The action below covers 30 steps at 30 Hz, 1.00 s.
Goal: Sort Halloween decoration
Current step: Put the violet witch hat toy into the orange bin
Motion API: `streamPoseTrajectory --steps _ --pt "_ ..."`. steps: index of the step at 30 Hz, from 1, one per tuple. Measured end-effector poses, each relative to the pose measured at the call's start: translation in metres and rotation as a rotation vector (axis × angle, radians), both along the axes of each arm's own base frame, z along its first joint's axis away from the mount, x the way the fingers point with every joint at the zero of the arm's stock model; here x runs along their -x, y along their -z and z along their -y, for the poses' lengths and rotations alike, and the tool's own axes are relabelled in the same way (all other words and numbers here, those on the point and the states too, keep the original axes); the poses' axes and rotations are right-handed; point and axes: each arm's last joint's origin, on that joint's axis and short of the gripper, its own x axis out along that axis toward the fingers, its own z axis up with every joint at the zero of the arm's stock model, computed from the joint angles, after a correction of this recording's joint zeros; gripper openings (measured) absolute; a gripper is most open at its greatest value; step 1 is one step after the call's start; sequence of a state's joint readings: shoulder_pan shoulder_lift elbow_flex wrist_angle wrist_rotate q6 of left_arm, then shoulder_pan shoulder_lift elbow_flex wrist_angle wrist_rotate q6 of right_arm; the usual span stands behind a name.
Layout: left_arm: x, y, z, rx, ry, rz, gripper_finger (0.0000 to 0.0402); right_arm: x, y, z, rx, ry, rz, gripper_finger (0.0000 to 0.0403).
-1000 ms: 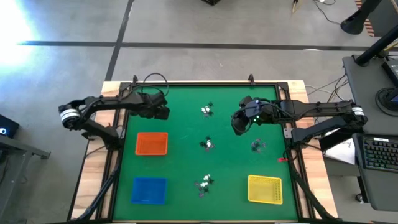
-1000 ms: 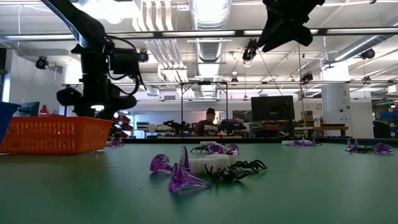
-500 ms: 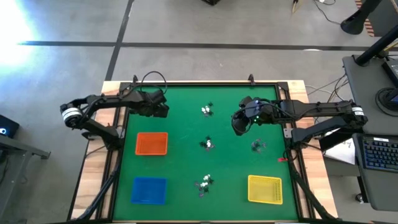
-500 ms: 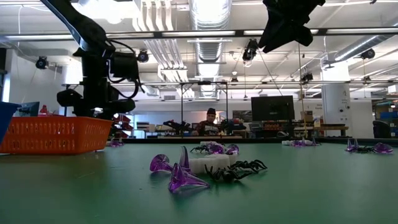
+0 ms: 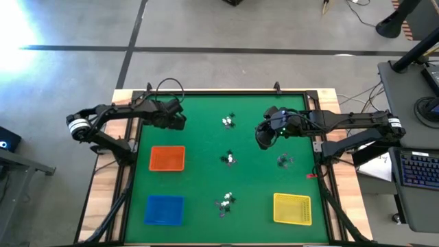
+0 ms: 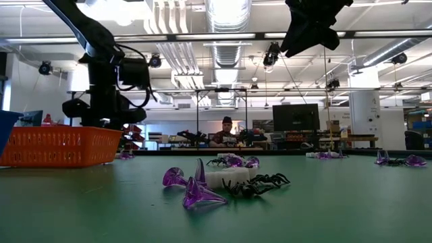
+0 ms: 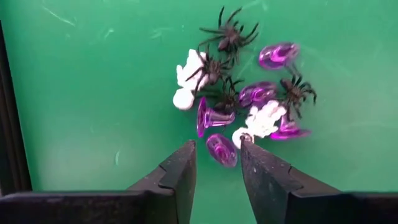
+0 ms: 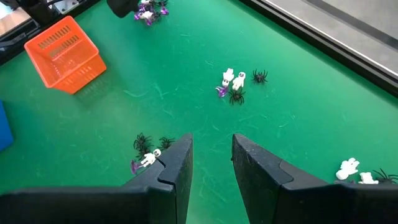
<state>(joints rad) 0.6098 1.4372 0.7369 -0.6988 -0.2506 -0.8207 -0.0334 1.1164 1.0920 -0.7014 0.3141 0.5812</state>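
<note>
The Halloween decoration lies in small heaps of black spiders, white figures and purple pieces on the green mat point(image 5: 206, 178). One heap point(image 7: 239, 93) lies under my left gripper point(image 7: 217, 146) at the mat's far left. That gripper point(image 5: 178, 122) points down, and its open fingers stand on either side of a purple piece point(image 7: 222, 150) at the heap's edge. My right gripper point(image 8: 211, 146) hangs open, with nothing between its fingers, high over the mat's far right point(image 5: 263, 139). Other heaps lie at the far middle point(image 5: 228, 121), the middle point(image 5: 230, 159), the right point(image 5: 283, 161) and the near middle point(image 5: 225, 202). My left gripper comes from above with a finger on each side of the purple piece, which lies on the mat. A strip of mat shows between the piece and one finger. The other fingertip point(image 7: 247, 142) is right at a white figure point(image 7: 264, 118); I cannot tell whether it touches.
An orange tray point(image 5: 167, 158) stands on the mat just nearer than my left gripper. A blue tray point(image 5: 164, 209) is at the near left and a yellow one point(image 5: 292, 208) at the near right. A black frame point(image 5: 219, 91) borders the mat.
</note>
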Motion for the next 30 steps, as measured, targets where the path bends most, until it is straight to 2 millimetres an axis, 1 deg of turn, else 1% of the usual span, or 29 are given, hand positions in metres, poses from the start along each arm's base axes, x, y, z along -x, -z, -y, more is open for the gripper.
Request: streamPoseTrajectory --steps 7,16,26,30 --pt "0.0051 0.0081 0.0035 0.019 -0.001 -0.015 0.0105 0.0 0.0 0.0 -0.001 0.001 0.0 0.0105" --pt "0.0006 0.0076 0.0005 -0.009 0.018 0.035 0.0105 0.0001 -0.0001 0.0 -0.001 0.001 0.001 0.0105" --pt "0.0014 0.0081 0.0013 0.007 0.021 0.032 0.0105 0.0002 -0.0003 -0.0001 -0.001 0.0 0.002 0.0105" --pt "0.0032 0.0086 0.0025 0.019 0.023 0.014 0.0098 0.0002 -0.0003 -0.0001 -0.001 0.0 0.002 0.0105"
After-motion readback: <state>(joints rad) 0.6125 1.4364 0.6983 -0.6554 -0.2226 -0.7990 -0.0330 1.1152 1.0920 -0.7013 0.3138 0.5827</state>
